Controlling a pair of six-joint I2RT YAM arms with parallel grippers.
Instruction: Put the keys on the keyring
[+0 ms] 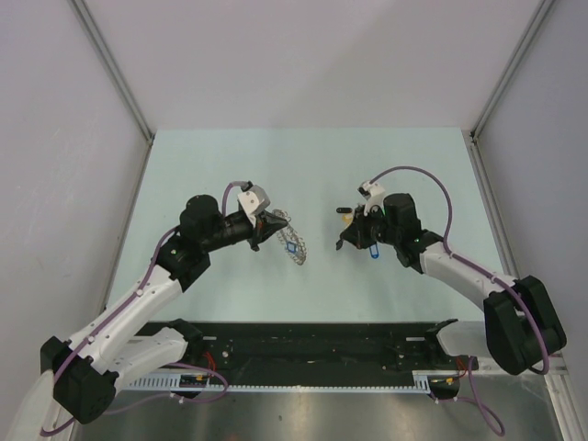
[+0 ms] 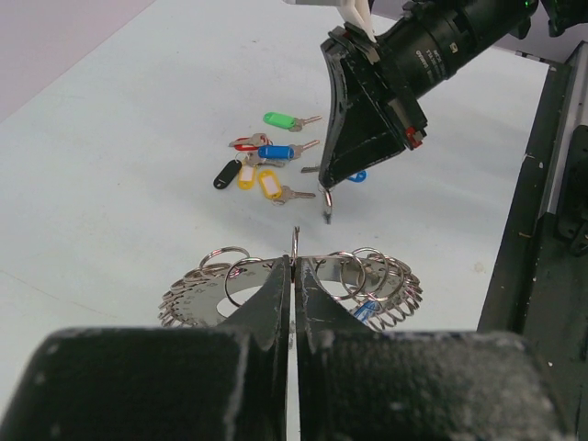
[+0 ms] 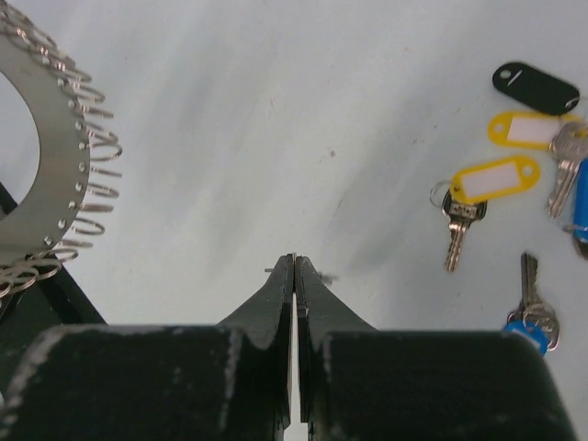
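We see the right gripper (image 3: 294,261), jaws pressed together on a key, hanging low over the pale table (image 1: 230,165) right of centre; the other keys (image 3: 514,129) lie scattered just beside its tips, off to one side; the closest yellow-tagged key (image 3: 459,216) has its shaft roughly parallel to the fingers; the keyring (image 3: 55,175) lies apart to the left, where the left gripper (image 2: 294,261), jaws likewise pressed together, appears to pinch one upright wire loop at its edge; we judge the right arm much the nearer to the keys.
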